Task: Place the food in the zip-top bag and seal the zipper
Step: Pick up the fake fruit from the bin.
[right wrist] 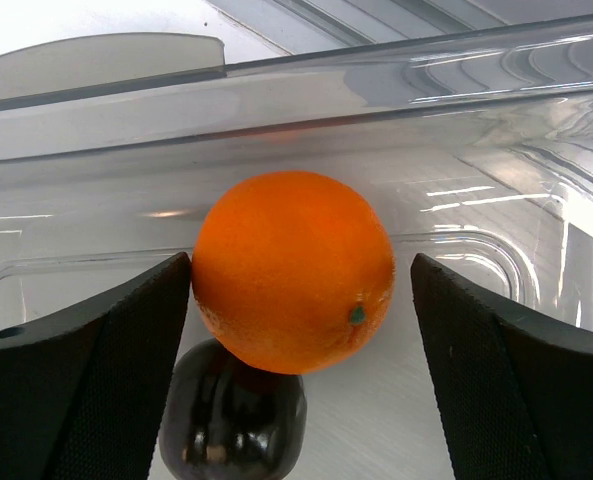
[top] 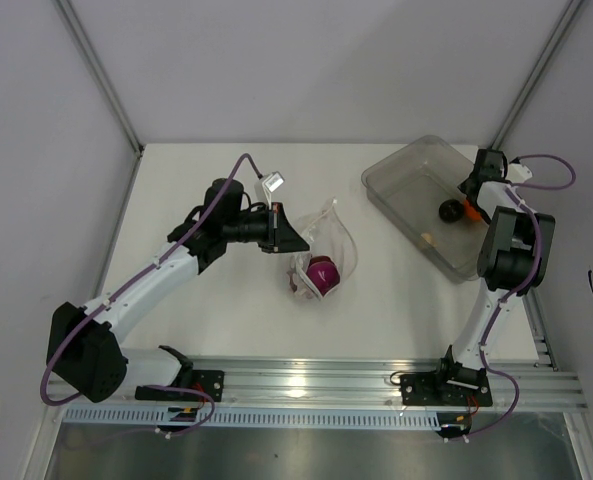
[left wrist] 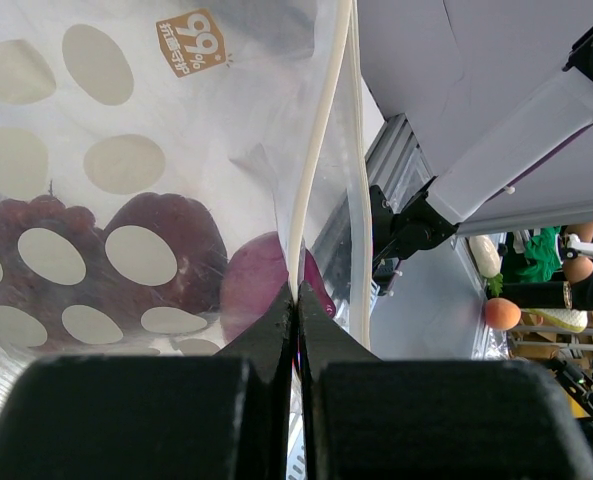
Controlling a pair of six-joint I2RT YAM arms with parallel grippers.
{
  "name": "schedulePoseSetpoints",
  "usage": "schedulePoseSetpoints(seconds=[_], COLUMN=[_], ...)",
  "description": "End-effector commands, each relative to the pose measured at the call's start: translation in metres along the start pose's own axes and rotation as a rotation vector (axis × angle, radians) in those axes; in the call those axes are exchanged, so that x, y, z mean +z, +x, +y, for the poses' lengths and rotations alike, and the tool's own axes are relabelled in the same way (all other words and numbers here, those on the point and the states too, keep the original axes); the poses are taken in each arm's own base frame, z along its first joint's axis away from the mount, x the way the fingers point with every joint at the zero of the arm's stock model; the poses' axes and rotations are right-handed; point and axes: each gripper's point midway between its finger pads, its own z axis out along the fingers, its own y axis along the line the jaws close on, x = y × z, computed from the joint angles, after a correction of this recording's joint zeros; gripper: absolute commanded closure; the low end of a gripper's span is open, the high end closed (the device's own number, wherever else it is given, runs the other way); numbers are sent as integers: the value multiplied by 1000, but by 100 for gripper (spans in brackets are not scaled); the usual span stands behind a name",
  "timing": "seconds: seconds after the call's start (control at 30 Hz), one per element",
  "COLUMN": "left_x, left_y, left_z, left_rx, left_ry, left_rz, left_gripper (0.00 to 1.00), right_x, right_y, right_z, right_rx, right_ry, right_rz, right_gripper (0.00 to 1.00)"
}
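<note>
1. Pinching the zipper (left wrist: 321, 150) between fingers pressed tightly together, the left gripper (left wrist: 296, 305) sits at the bottom centre of the left wrist view. The pale strip rises from the fingertips to the top edge of the frame.
2. The bag (left wrist: 176, 120) fills the left part of that view. It is clear plastic printed with pale dots and has a small orange label near the top.
3. Inside it, the grapes (left wrist: 36, 215) show at the lower left and the onion (left wrist: 256, 285) lies just left of the fingertips.
4. In the top view the bag (top: 336, 240) rests on the tabletop (top: 226, 320) at the centre of the frame, with the left gripper at its left edge and the onion (top: 323, 274) in its lower part.
5. The right gripper (right wrist: 301, 265) has its fingers (right wrist: 86, 370) spread wide, one on each side of the orange (right wrist: 291, 270).
6. The finger at frame left is just beside the orange, and I cannot tell whether it touches. The finger at frame right stands clearly apart from it.
7. The plum (right wrist: 231, 425) touches the orange from below in the frame, at the bottom left of centre.
8. Both lie inside the bin (right wrist: 376, 110), which sits at the upper right of the top view, well apart from the bag.
</note>
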Motion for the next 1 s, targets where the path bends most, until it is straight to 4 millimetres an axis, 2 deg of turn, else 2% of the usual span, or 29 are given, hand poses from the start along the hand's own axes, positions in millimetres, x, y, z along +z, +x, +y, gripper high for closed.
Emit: schedulePoseSetpoints(seconds=[0.0,0.27,0.47,0.6,0.73,0.77,0.93,0.97], left_x=[0,0,0,1,1,0,0,0], left_y=[-3,-1,-2,-3,-3,-4,-4,-3], left_z=[-6,-4,-4,-5,-5,-5,-5,-5], left_rx=[21,17,15,14,6,7,6,3], left_ry=[36,29,29,30,30,29,25,26], left_rz=[-11,-9,-11,-14,-13,-15,-16,-12], left_gripper=[99,99,100,99,99,99,99,99], right_x=[4,5,-3,-14,-28,-36,-71,-86], right_y=[-4,0,-7,-17,-28,-36,-60,-70], right_z=[0,-3,-8,-11,-17,-16,-21,-19], right_rx=[10,18,13,18,16,27,80,94], right_ry=[2,-2,5,3,9,3,-25,-52], right_rz=[-14,-4,-30,-60,-85,-99,-147,-165], right_gripper=[10,22,33,52,65,76,89,90])
